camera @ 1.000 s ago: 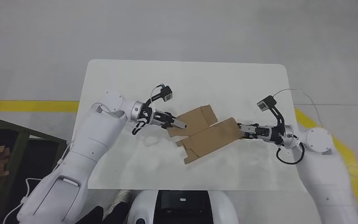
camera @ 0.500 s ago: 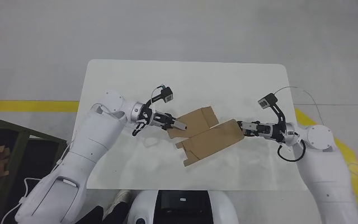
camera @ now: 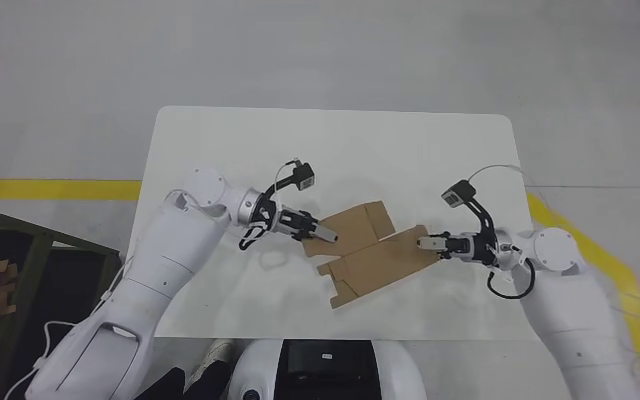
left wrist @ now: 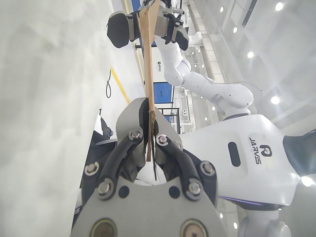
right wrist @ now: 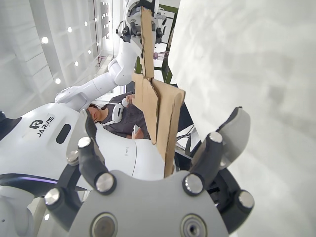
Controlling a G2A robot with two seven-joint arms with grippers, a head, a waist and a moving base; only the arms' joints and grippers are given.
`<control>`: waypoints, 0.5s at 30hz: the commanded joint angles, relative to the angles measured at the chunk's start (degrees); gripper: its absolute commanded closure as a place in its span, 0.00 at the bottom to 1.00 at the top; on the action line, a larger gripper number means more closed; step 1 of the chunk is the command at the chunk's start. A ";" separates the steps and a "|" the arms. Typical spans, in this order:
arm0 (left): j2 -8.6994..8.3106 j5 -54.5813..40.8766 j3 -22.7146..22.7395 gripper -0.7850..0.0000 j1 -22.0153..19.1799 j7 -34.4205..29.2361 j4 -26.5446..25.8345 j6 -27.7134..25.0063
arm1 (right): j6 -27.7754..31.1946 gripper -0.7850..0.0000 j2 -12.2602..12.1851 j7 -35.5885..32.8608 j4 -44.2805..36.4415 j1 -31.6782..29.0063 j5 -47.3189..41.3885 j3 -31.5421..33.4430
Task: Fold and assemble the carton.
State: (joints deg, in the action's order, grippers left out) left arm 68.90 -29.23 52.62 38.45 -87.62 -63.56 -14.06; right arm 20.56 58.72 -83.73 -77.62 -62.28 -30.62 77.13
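Left gripper point(left wrist: 149, 114) pinches the flat brown cardboard carton point(camera: 368, 258); right gripper point(right wrist: 163, 122) gapes around its far end. Folding seems barely begun.

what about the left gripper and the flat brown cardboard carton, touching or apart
Touching: left wrist view shows the left gripper shut on the brown cardboard carton.

There's the left claw point(left wrist: 148, 117), clamped tight on the flat brown carton point(left wrist: 148, 70), seen edge-on beside the table point(left wrist: 49, 75); its far end sits between the fingers of the right claw point(left wrist: 147, 27).
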 commanded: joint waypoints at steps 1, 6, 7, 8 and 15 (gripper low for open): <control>0.08 0.00 -0.40 1.00 -0.07 -0.38 -0.12 0.11 | -0.11 0.00 -0.18 -0.11 -0.24 0.11 0.13 -0.41; 0.17 -0.89 -1.31 1.00 -0.43 -0.38 -0.10 0.09 | -0.31 0.00 -0.76 -0.31 -0.82 0.12 0.63 -1.44; 0.17 -1.10 -1.38 1.00 -0.51 -0.38 0.01 0.07 | -0.31 0.00 -0.89 -0.32 -0.91 0.11 0.72 -1.61; 0.17 -1.30 -1.45 1.00 -0.58 -0.38 0.09 0.04 | -0.27 0.00 -1.02 -0.27 -1.05 0.11 0.76 -1.76; 0.01 -2.31 -2.08 1.00 -0.90 -0.38 0.38 0.26 | -0.77 0.27 -1.91 -0.77 -1.81 0.18 0.60 -3.15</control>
State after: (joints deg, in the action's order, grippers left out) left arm 68.94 -31.19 50.62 37.51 -88.00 -63.20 -13.98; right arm 19.93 56.91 -84.36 -79.39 -62.14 -30.01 74.17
